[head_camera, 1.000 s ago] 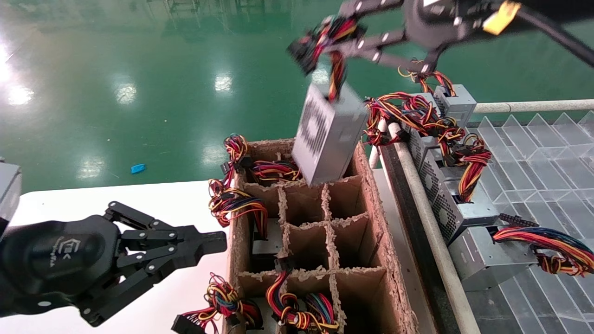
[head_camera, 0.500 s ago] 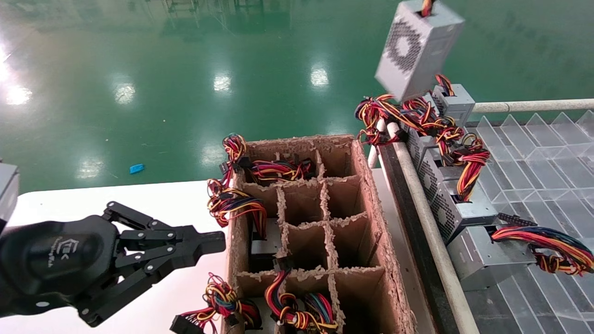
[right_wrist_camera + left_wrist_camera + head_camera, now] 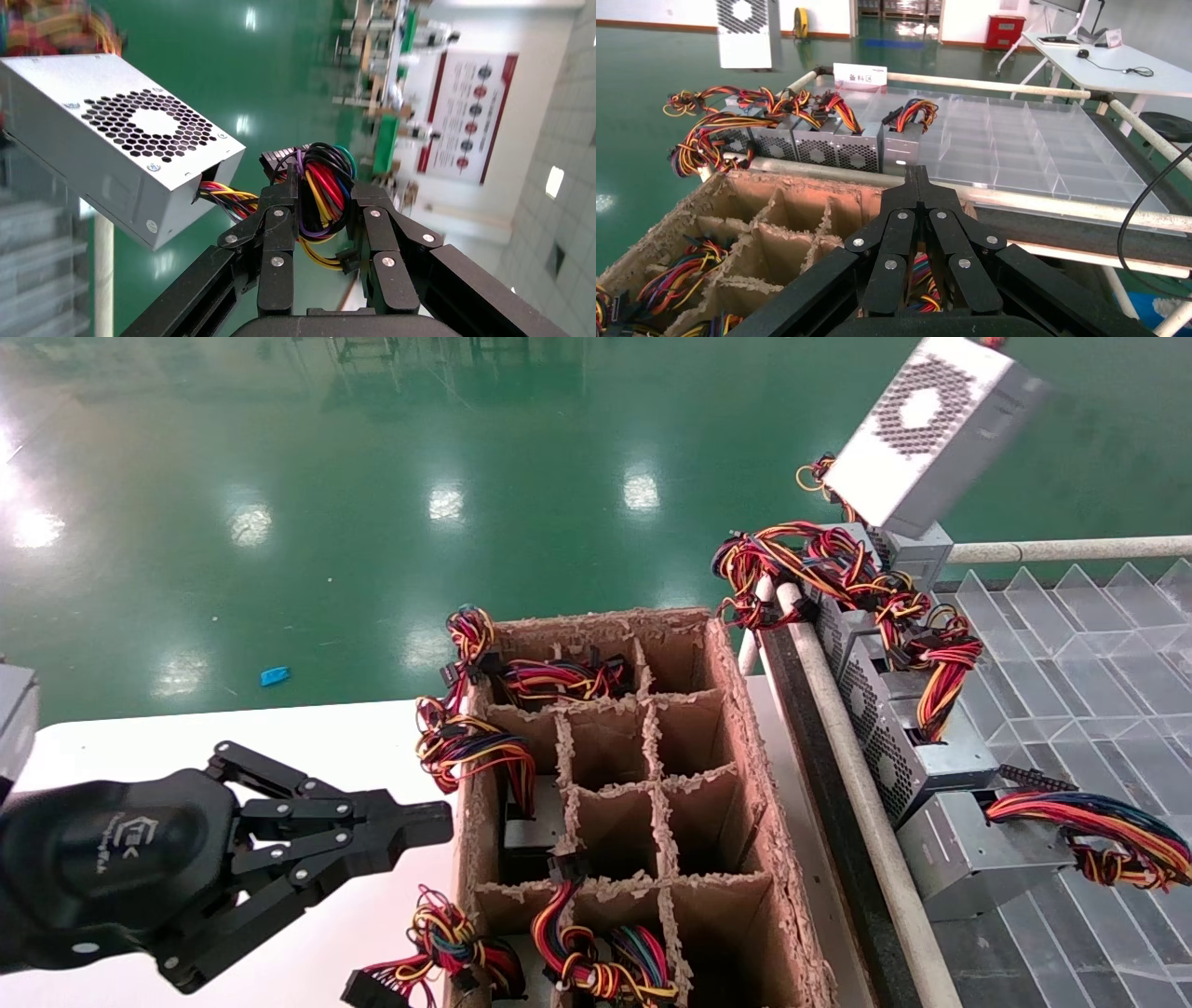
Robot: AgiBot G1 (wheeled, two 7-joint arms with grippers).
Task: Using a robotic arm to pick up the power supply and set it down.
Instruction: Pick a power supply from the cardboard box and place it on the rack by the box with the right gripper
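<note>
1. nearest the robot, the left gripper (image 3: 424, 822) is parked over the white table (image 3: 140, 742), just beside the carton's near left side; its fingers are pressed together on nothing, as the left wrist view (image 3: 918, 175) also shows.
2. next out is the carton (image 3: 745, 728), a cardboard box split into cells. several cells look bare, while spare wire bundles (image 3: 470, 747) spill from the left and near cells.
3. to the right of the carton runs a clear tray (image 3: 1099, 645) behind a rail, with a row of other supplies (image 3: 917, 756) lined along its left edge, their wires piled on top.
4. farthest and highest, the power supply (image 3: 931, 430) hangs tilted in the air above the far end of that row, clear of the carton, vent face toward the camera.
5. the right gripper (image 3: 322, 210) is out of the head view; its wrist view shows it pinching the supply's wire bundle (image 3: 325, 186), with the box (image 3: 116, 140) dangling from those wires.
6. judged step: the pick looks done and the carry is in hand, with the set-down not yet made.
7. the next move likely calls for lowering the box to a free spot by the row in the tray, slowly, since a load hung by its wires can swing or twist, then opening the fingers once it rests.
</note>
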